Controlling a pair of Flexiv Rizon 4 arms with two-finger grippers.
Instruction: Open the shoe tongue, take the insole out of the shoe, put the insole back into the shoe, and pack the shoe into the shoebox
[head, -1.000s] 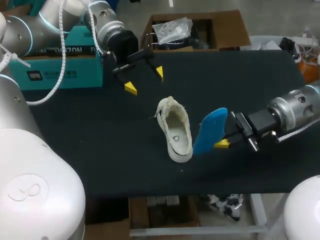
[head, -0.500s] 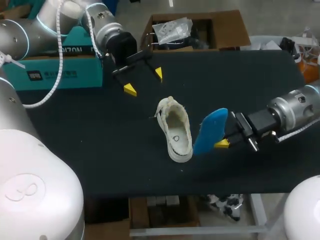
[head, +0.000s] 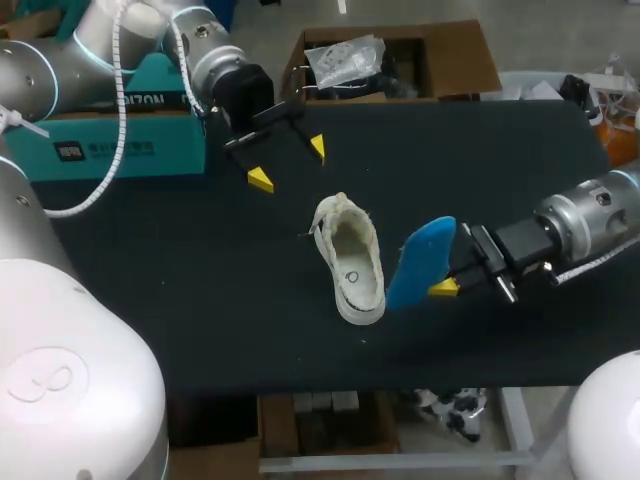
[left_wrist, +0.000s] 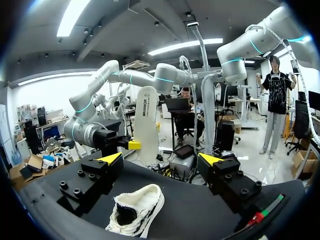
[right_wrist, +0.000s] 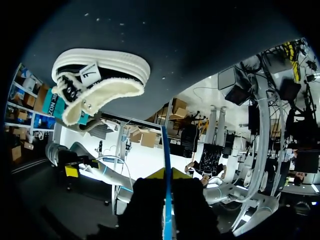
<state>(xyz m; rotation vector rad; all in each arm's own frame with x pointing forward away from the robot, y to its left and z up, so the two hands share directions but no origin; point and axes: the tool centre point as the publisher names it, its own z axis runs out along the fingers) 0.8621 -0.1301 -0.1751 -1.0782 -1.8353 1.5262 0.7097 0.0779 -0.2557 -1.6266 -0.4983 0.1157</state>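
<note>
Over the last second almost nothing had shifted. The left arm's upper links eased slightly, and everything else kept its place. The right pincer (head: 443, 287) stayed clenched on the blue insole (head: 420, 262). It held the insole raised and tilted just beside the white shoe (head: 350, 262), on the side toward the right edge of the table (head: 200, 300). The shoe lay near the table's middle, opening upward. The left pincer (head: 289, 161) hung released between the shoe and the far edge. With the insole out, slipping it back in seemed the pending step.
</note>
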